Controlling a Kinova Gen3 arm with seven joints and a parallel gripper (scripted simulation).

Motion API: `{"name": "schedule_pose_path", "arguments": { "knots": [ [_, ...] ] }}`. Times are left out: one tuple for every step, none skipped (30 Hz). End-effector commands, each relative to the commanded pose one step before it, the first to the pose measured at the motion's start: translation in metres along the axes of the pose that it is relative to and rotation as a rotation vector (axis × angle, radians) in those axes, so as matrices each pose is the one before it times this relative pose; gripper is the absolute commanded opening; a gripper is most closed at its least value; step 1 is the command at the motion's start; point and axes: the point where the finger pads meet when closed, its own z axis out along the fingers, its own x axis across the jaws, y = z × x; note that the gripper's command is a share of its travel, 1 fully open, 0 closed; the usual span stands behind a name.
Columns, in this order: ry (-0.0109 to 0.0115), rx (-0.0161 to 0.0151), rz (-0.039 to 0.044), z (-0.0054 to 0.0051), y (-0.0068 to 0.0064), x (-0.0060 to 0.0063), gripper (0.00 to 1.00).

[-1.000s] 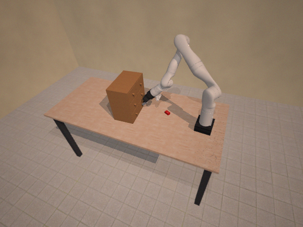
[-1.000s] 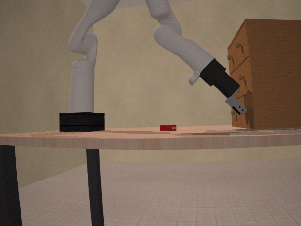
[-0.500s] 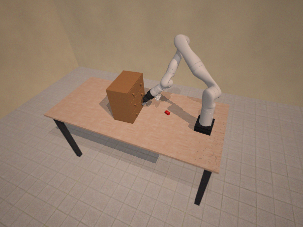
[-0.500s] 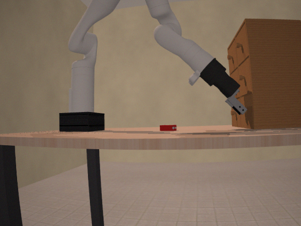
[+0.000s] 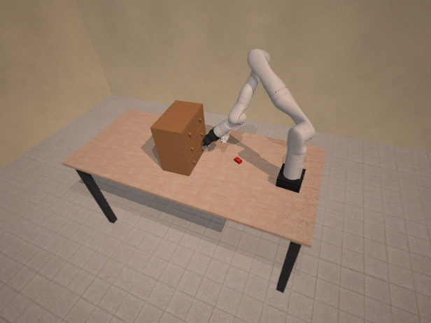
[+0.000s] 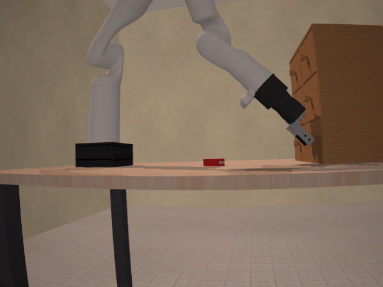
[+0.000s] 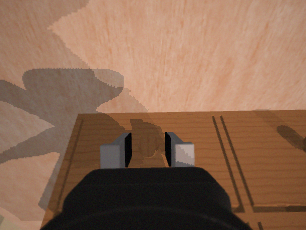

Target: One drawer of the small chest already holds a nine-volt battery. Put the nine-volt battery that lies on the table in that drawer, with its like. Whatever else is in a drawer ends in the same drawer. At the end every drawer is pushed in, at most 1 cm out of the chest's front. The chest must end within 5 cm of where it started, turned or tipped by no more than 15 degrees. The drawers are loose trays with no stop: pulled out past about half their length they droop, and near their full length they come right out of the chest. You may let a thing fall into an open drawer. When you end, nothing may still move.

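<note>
The tool (image 5: 206, 148) (image 6: 303, 136) (image 7: 148, 144) is a little over half open, its fingers spread to either side of what looks like a drawer knob (image 7: 146, 142), and it has hold of nothing. Whether a pad touches the knob I cannot tell.

Just beyond the fingertips stands the front of the chest (image 5: 175, 150) (image 6: 351, 93) (image 7: 200, 135). The tool slants down toward it at the bottom drawer nearer the far long edge of the desk (image 5: 227, 189) (image 6: 171, 180) (image 7: 200, 60). The coming move turns on this: the knob should sit squarely between the pads before they close, and the pull should run straight out from the front, toward the desk's edge by the arm's base (image 5: 288, 185) (image 6: 102, 155).

Back from the tool, toward that base and the near long edge, the red nine-volt battery (image 5: 238, 160) (image 6: 213, 162) lies flat on the desk, well apart from the chest. Its long axis slants roughly toward the near corner on the base's side. The drawers look pushed in; which one holds the like battery does not show. A long pull would risk a droop, and the opened drawer could reach toward the battery.
</note>
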Motion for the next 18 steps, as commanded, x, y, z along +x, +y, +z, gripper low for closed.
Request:
{"name": "schedule_pose_path", "arguments": {
  "knots": [
    [-0.00056, -0.00202, -0.00064, -0.00026, 0.00117, -0.00018, 0.67],
    [0.0, 0.0, 0.0, 0.0, 0.0, 0.0, 0.67],
    [0.0, 0.0, 0.0, 0.0, 0.0, 0.0, 0.67],
    [0.0, 0.0, 0.0, 0.0, 0.0, 0.0, 0.67],
    [0.0, 0.0, 0.0, 0.0, 0.0, 0.0, 0.67],
    [0.0, 0.0, 0.0, 0.0, 0.0, 0.0, 0.67],
    [0.0, 0.0, 0.0, 0.0, 0.0, 0.0, 0.67],
    [0.0, 0.0, 0.0, 0.0, 0.0, 0.0, 0.67],
    [0.0, 0.0, 0.0, 0.0, 0.0, 0.0, 0.37],
    [0.0, 0.0, 0.0, 0.0, 0.0, 0.0, 0.37],
    [0.0, 0.0, 0.0, 0.0, 0.0, 0.0, 0.37],
    [0.0, 0.0, 0.0, 0.0, 0.0, 0.0, 0.37],
    [0.0, 0.0, 0.0, 0.0, 0.0, 0.0, 0.37],
    [0.0, 0.0, 0.0, 0.0, 0.0, 0.0, 0.37],
    [0.0, 0.0, 0.0, 0.0, 0.0, 0.0, 0.37],
    [0.0, 0.0, 0.0, 0.0, 0.0, 0.0, 0.37],
    [0.0, 0.0, 0.0, 0.0, 0.0, 0.0, 0.37],
    [0.0, 0.0, 0.0, 0.0, 0.0, 0.0, 0.37]
  ]
}}
